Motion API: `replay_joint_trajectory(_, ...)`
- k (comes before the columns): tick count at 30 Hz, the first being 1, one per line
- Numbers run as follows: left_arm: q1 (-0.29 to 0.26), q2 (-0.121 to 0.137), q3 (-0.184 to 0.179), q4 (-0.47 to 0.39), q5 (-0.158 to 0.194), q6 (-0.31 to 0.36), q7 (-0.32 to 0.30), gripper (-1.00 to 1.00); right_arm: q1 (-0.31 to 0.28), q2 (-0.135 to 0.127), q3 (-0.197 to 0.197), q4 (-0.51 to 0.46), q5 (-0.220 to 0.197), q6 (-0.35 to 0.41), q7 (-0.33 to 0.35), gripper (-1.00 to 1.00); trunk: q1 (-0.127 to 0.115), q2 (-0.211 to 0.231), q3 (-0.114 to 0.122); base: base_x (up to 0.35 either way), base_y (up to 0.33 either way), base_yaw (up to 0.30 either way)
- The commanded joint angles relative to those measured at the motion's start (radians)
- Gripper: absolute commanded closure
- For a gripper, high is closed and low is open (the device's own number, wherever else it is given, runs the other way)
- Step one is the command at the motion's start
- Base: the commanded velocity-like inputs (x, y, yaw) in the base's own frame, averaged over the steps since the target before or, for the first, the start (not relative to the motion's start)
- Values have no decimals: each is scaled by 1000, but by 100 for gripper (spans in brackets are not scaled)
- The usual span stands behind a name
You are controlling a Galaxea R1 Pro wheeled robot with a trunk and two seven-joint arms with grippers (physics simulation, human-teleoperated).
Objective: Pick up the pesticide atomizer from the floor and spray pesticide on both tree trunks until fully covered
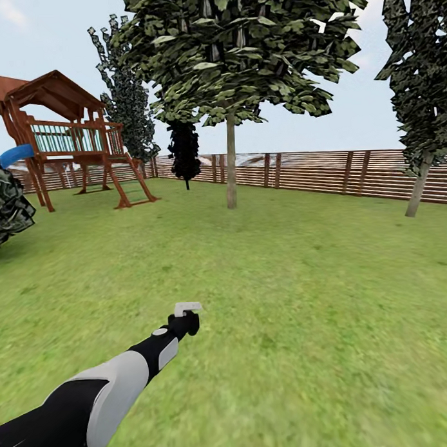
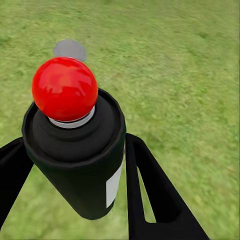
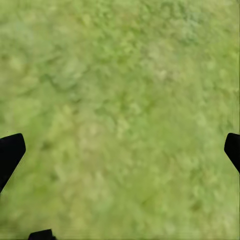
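Gripping the pesticide atomizer point(image 2: 82, 150), the left gripper point(image 2: 75, 165) has its two black fingers point(image 2: 150, 190) pressed against either side of the black can, and the left wrist view looks right down on the red ball cap point(image 2: 65, 89) sitting on a silver collar. A white label point(image 2: 114, 185) runs down the can's side next to one finger. In the head view the left arm point(image 1: 107, 389) reaches forward over the lawn point(image 1: 303, 298), white and black, with a small pale piece point(image 1: 188, 308) showing at its tip; the can itself is too small there to make out.

Over on the right wrist view, the right gripper point(image 3: 120, 150) has its fingertips point(image 3: 10, 152) wide apart at the picture's edges, nothing between them, just blurred grass point(image 3: 120, 100) beyond.

Straight ahead stands one tree point(image 1: 237, 55) with its bare grey-brown trunk point(image 1: 231, 162) rising from the grass well beyond the arm, near the brown slatted fence point(image 1: 325, 171). A second, leaning trunk point(image 1: 419, 184) stands at the lawn's right edge by the same fence, under darker foliage. A wooden play tower point(image 1: 66, 139) with a blue slide point(image 1: 16, 154) sits toward the lawn's far left corner, and a dark narrow conifer point(image 1: 184, 151) stands by the fence between tower and tree.
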Motion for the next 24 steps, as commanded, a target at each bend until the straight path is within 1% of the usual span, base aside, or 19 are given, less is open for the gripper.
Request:
replay_joint_trajectory(1,-1,0,2,1,0,-3,-3,100,-2,1,8,3,-6,-5,-1,-100,1,-1,-2,350,0,0)
replay_joint_trajectory(24,-1,0,2,1,0,-3,-3,100,-1,1,8,3,-6,-5,-1,-100,1,-1,-2,350,0,0)
